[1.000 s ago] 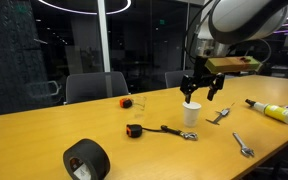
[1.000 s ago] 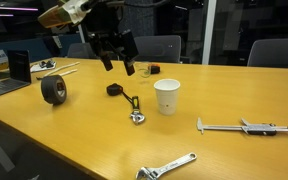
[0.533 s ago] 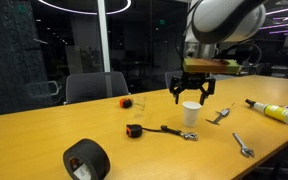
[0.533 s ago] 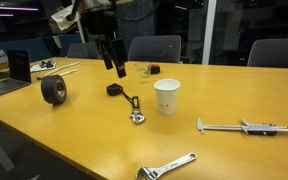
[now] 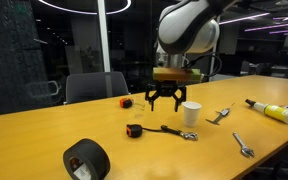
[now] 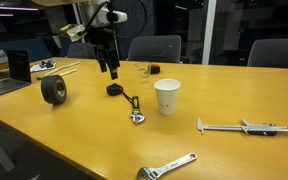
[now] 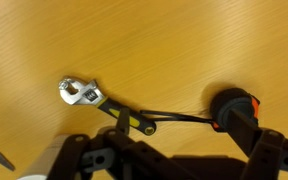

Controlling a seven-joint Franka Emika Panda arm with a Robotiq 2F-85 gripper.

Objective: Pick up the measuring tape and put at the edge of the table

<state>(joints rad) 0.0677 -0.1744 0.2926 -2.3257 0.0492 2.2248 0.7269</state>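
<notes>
Nearest on the glossy light-brown worktop [image 5: 34,130]: black tape roll [image 5: 86,160], with a measuring tape [image 5: 134,130] lying at two o'clock from it. Above that, toward two o'clock: pincer [image 5: 165,105] spread wide, holding nothing. Farthest back: office chairs [image 5: 96,87] against dark glass.

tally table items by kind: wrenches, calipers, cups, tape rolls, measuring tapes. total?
Silver adjustable wrenches: 2
Silver metal caliper: 1
White paper cup: 1
Big black tape roll: 1
Small black-and-orange measuring tapes: 2
Total: 7
</notes>
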